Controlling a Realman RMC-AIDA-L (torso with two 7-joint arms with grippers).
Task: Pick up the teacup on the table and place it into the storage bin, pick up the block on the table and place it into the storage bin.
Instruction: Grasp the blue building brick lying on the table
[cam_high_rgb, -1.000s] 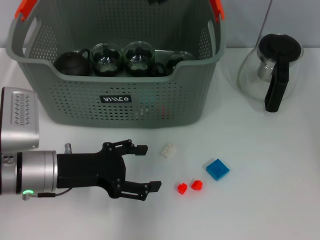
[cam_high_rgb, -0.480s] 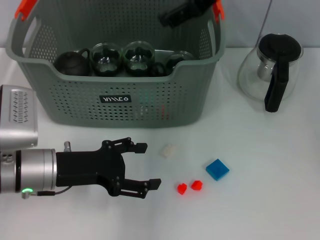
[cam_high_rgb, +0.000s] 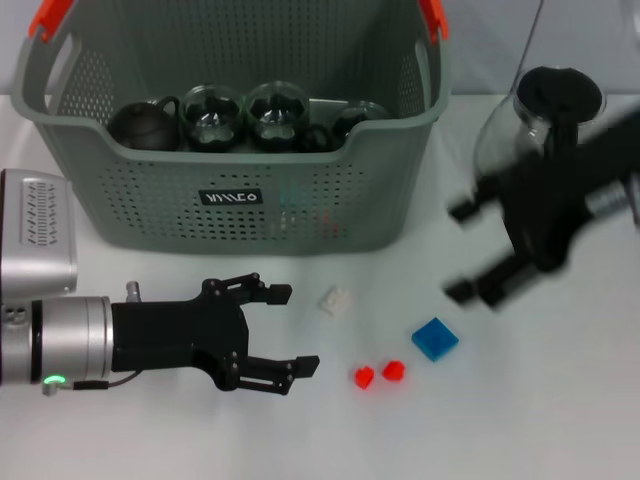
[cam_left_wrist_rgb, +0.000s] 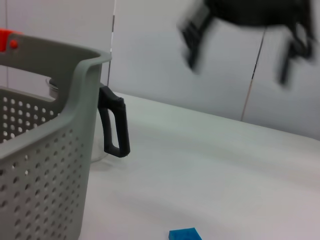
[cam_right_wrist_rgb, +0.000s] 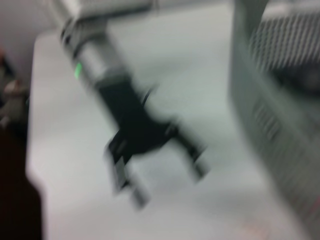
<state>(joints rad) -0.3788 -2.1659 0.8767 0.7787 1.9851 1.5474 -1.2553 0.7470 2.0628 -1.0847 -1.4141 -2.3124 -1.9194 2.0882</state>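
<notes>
In the head view the storage bin (cam_high_rgb: 240, 130) fills the upper left and centre of the frame, its orange-tipped handles at the top corners and a small black label on its front wall. Inside it, along the back, sit several dark teacups (cam_high_rgb: 245, 115) beside a dark teapot (cam_high_rgb: 140, 125). On the white table (cam_high_rgb: 560, 400) below the bin lie four small blocks: a white block (cam_high_rgb: 335, 299) just below the bin's front wall, two red blocks (cam_high_rgb: 378, 374) side by side at lower centre, and a blue block (cam_high_rgb: 435, 338) to their right. The left gripper (cam_high_rgb: 285, 328) lies low over the table in the lower left of the frame, its fingers spread wide and grasping nothing, the white block just to the right of its upper fingertip. The right gripper (cam_high_rgb: 465, 250), blurred, hangs at the right of the frame above the blue block, jaws parted and empty, in front of the glass pitcher (cam_high_rgb: 545, 130) that stands at upper right beside the bin. The left wrist view shows the bin's corner, the pitcher's black handle and the blue block on the table.
</notes>
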